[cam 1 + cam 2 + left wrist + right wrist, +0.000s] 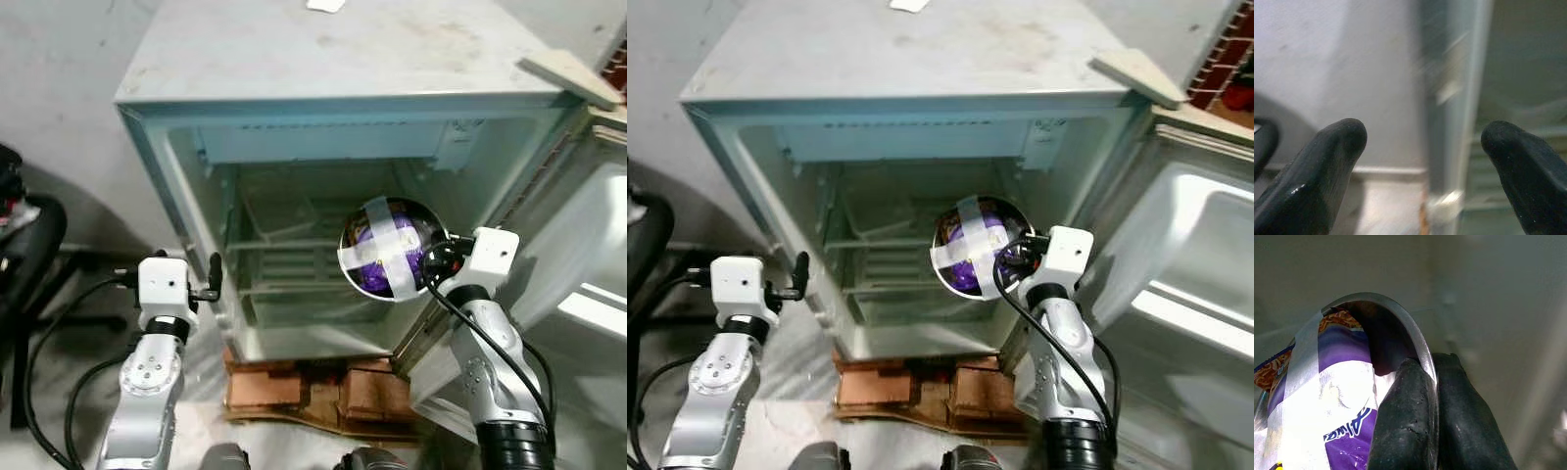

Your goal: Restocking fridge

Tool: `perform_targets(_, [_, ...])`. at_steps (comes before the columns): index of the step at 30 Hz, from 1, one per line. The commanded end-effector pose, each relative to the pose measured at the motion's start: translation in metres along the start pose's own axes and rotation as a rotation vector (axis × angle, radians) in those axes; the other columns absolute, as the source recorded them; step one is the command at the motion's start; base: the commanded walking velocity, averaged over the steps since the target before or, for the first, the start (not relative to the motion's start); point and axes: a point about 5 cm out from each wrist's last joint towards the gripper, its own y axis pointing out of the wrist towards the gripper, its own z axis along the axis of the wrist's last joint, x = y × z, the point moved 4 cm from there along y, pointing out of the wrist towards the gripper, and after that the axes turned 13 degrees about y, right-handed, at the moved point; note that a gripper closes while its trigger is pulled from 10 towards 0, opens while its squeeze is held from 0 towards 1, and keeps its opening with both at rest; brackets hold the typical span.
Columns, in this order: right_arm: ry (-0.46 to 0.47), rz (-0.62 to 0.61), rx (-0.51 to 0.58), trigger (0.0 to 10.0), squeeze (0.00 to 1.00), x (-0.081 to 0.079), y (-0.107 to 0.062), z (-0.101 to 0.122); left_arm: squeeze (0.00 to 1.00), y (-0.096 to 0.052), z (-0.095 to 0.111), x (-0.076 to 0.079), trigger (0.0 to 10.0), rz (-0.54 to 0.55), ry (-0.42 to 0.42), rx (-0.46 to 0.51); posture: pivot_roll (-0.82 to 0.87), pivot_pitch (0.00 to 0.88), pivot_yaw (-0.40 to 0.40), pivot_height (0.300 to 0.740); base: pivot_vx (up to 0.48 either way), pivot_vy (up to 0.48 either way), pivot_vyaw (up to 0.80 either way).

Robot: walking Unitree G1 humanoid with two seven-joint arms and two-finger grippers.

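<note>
Head views: the right gripper (438,262) carries a round steel bowl (392,249), taped crosswise over a purple packet (377,257), before the open pale-green fridge (294,147); the left gripper (210,279) waits by the fridge's left wall. Left wrist view: fingers (1327,161) spread, empty. Right wrist view: fingers (1405,416) pinch the bowl's rim. Judged step: delivery; next, reach inward and level the bowl onto a wire shelf (279,245).

We see a pale grey wall (69,59) at far left, a concrete floor (59,343) below it, a black chair (24,255) at left, and red brickwork (1220,64) at far right.
</note>
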Motion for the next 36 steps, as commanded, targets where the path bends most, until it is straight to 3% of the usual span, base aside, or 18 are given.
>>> perform_targets(1, [0.008, 0.023, 0.023, 10.0, 0.00, -0.010, 0.003, 0.004, 0.00, -0.005, -0.003, -0.009, 10.0, 0.017, 0.015, -0.018, 0.11, 0.121, -0.024, 0.740, 0.000, 0.000, 0.00])
perform_targets(10, [-0.009, -0.042, 0.020, 10.0, 0.00, -0.008, 0.021, 0.002, 0.00, -0.022, -0.006, -0.013, 10.0, 0.030, 0.022, -0.061, 0.16, 0.169, -0.033, 0.740, 0.000, 0.000, 0.00])
perform_targets(15, [-0.028, -0.112, 0.037, 10.0, 0.00, 0.006, 0.036, 0.007, 0.00, -0.041, -0.013, -0.017, 10.0, -0.002, 0.014, -0.103, 0.21, 0.209, -0.038, 0.740, 0.000, 0.000, 0.00])
perform_targets(18, [0.007, -0.187, 0.063, 10.0, 0.00, 0.023, 0.043, 0.016, 0.00, -0.052, -0.017, -0.021, 10.0, 0.009, 0.021, -0.127, 0.23, 0.221, -0.042, 0.740, 0.000, 0.000, 0.00])
perform_targets(23, [0.036, -0.289, 0.056, 10.0, 0.00, 0.042, 0.048, 0.016, 0.00, -0.059, -0.015, -0.021, 10.0, -0.001, 0.024, -0.136, 0.25, 0.236, -0.048, 0.740, 0.000, 0.000, 0.00])
perform_targets(26, [0.038, -0.312, 0.051, 10.0, 0.00, 0.044, 0.049, 0.015, 0.00, -0.061, -0.013, -0.021, 10.0, -0.003, 0.023, -0.137, 0.26, 0.243, -0.050, 0.740, 0.000, 0.000, 0.00])
perform_targets(30, [0.228, -0.324, -0.004, 10.0, 0.00, 0.028, 0.070, 0.008, 0.00, -0.064, -0.007, -0.019, 10.0, -0.012, 0.016, -0.134, 0.28, 0.272, -0.055, 0.740, 0.000, 0.000, 0.00])
perform_targets(34, [0.280, -0.321, -0.003, 10.0, 0.00, 0.016, 0.079, 0.013, 0.00, -0.066, -0.006, -0.020, 10.0, -0.007, 0.009, -0.138, 0.29, 0.284, -0.064, 0.740, 0.000, 0.000, 0.00])
perform_targets(36, [0.333, -0.323, 0.001, 10.0, 0.00, 0.003, 0.090, 0.023, 0.00, -0.068, -0.004, -0.019, 10.0, -0.006, 0.004, -0.140, 0.30, 0.303, -0.077, 0.740, 0.000, 0.000, 0.00])
